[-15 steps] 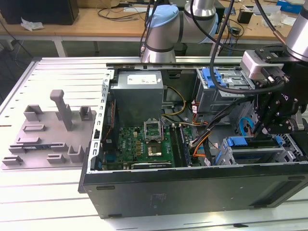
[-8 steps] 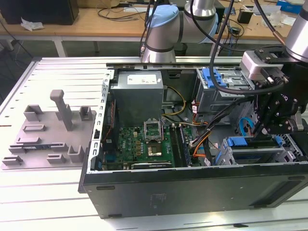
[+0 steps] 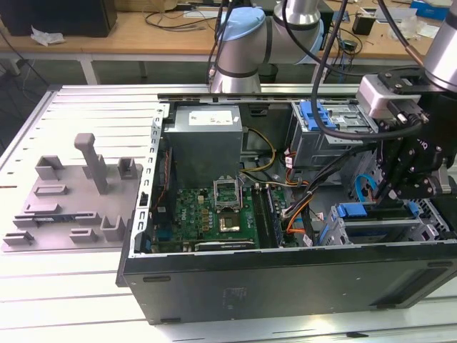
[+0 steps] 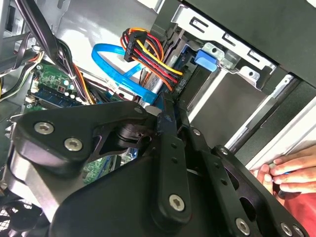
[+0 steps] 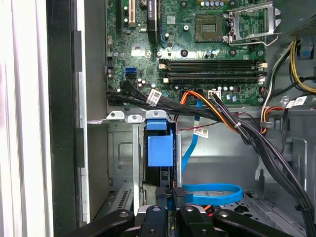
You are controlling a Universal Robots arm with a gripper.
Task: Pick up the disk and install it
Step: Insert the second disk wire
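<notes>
You are working at the exterior view's right end of the open black computer case (image 3: 285, 286), which is lying on its side on the white slatted table (image 3: 64, 307). The black two-fingered gripper (image 3: 389, 191) is hanging low inside the case, just above the lower grey metal drive cage (image 3: 385, 232).

The disk (image 3: 357, 211), a flat silver drive clipped in a bright blue plastic carrier, is sitting in that cage. In the first wrist view you are looking at it edge-on: its blue carrier (image 5: 160, 148) is standing in a slot between the cage's metal walls.

In both wrist views the gripper (image 5: 172, 191) is showing its fingers drawn together at the tips (image 4: 165, 114), with nothing visible between them. They are right at the near end of the disk, but you cannot tell whether they are touching it.

A looped flat blue data cable (image 5: 212, 193) is lying beside the fingertips. A bundle of red, yellow, orange and black wires (image 4: 148, 52) is running past just behind them.

The green motherboard (image 3: 214, 214) is lying on the case floor, near the grey power supply box (image 3: 207, 136). A second blue carrier (image 3: 321, 114) is sitting in the upper cage.

A person's hands are at the table's edge, away from the case. A grey plastic fixture plate (image 3: 78, 193) is lying well apart on the table.
</notes>
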